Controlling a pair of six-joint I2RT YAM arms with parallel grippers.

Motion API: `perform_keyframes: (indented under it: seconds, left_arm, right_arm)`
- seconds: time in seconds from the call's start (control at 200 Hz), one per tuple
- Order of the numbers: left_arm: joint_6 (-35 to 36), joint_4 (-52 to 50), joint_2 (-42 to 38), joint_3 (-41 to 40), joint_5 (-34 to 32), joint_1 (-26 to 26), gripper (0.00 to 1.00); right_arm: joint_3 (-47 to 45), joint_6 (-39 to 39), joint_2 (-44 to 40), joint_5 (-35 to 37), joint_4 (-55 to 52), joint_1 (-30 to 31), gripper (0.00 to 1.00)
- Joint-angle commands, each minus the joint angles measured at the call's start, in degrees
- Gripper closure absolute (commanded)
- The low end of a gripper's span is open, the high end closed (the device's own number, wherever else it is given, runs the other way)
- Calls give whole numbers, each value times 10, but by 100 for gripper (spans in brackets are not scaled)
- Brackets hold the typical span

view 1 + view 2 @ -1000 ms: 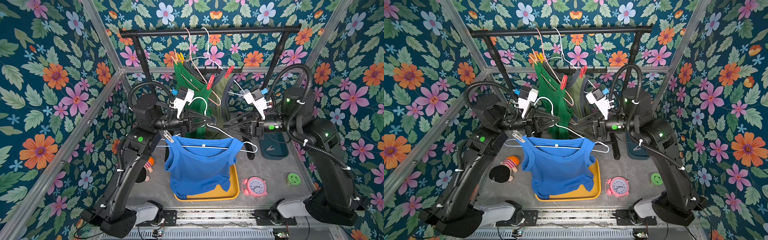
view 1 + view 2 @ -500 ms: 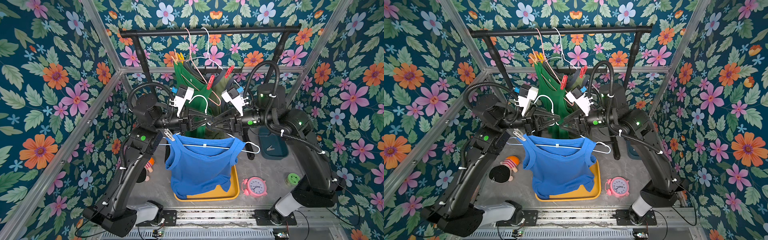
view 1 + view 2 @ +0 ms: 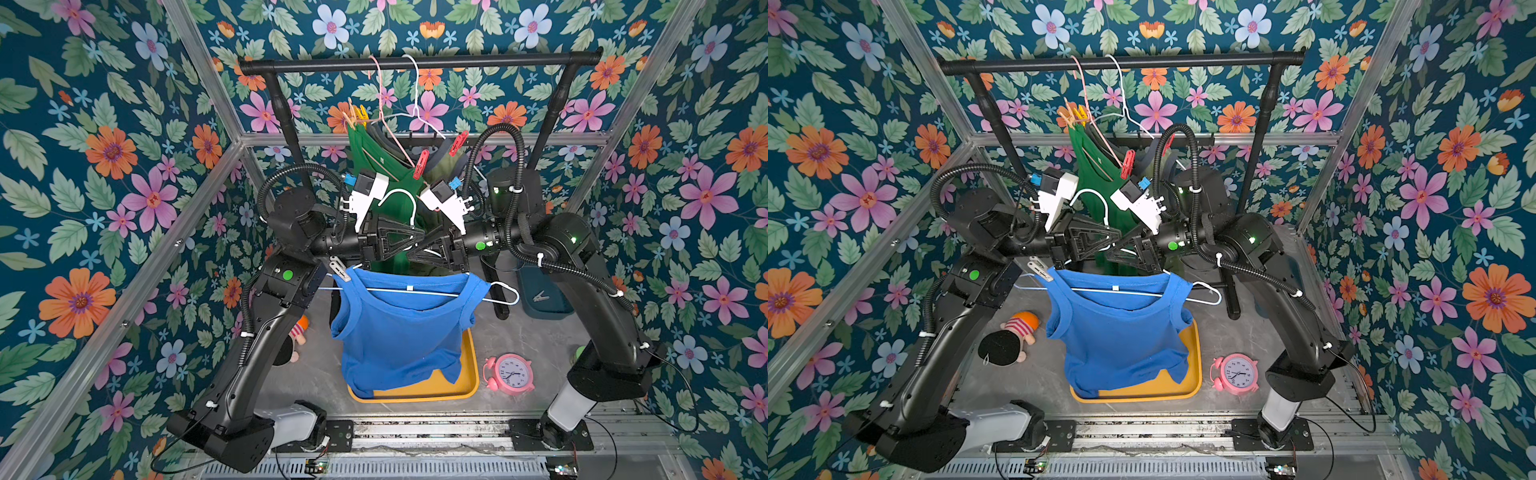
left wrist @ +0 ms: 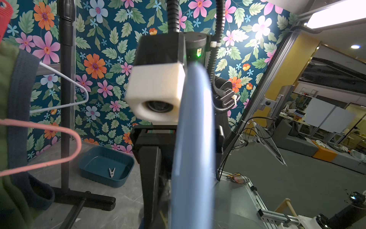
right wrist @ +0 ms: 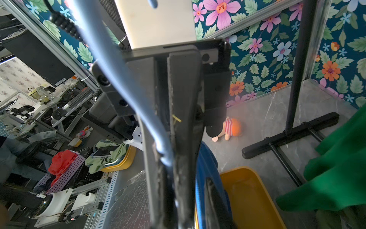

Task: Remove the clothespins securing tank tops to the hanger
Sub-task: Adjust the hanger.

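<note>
The blue tank top [image 3: 399,336] is carried in the air on a pale wire hanger [image 3: 432,294], in front of the rail. The hanger is held at its neck, just under the hook, by the left claw [image 3: 417,240], whose jaws are closed tight on the wire. The right claw [image 3: 415,254] is placed tip to tip with it at the same spot. In the right wrist view the wire is seen passing between its fingers [image 5: 185,198], but whether the wire is really pinched there cannot be told. Only one grey clothespin [image 3: 338,268] is seen on this hanger. It is clipped on the shoulder strap at the robot's left end of the bar, just beside the left forearm. From both claws it lies to the robot's left and a little lower. Its long axis is tilted across the bar, with the biting end on the strap and the free handles pointed up toward the left arm. The left claw is clearly the nearer one, yet it is occupied with the hanger, so it is judged that the hold must first be taken over by the right claw. Otherwise the right claw would have to reach across the whole collar. The opposite shoulder is seen without a clothespin, and a second grey clothespin [image 4: 111,172] is lying in the teal bin [image 4: 99,158].
</note>
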Motion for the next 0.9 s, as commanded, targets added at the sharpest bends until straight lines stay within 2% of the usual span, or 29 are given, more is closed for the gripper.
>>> perform_keyframes:
  seconds: [0.0,0.345,0.42,0.52,0.625,0.695,0.815,0.895]
  left_arm:
    - [-6,33,-1,4,4,0,100]
    - [5,19,-3,3,3,0,100]
    - [5,19,-5,3,3,0,100]
    - [7,18,-8,1,3,0,100]
    - [8,14,-9,7,3,0,100]
    - [13,7,-10,13,0,0,93]
    - [32,-15,-15,22,-5,0,61]
    - [46,-34,-15,31,-6,1,50]
  right_arm:
    - [0,-12,-6,2,6,0,75]
    - [-5,-5,-17,-2,24,0,78]
    - [-2,-5,-12,-2,26,0,83]
    - [-1,-2,-11,-3,30,0,97]
    - [2,-1,-9,-6,29,0,100]
    - [0,-2,-11,-5,28,0,100]
    - [-6,-6,-16,-8,28,0,100]
    - [-7,-8,-20,-8,30,0,100]
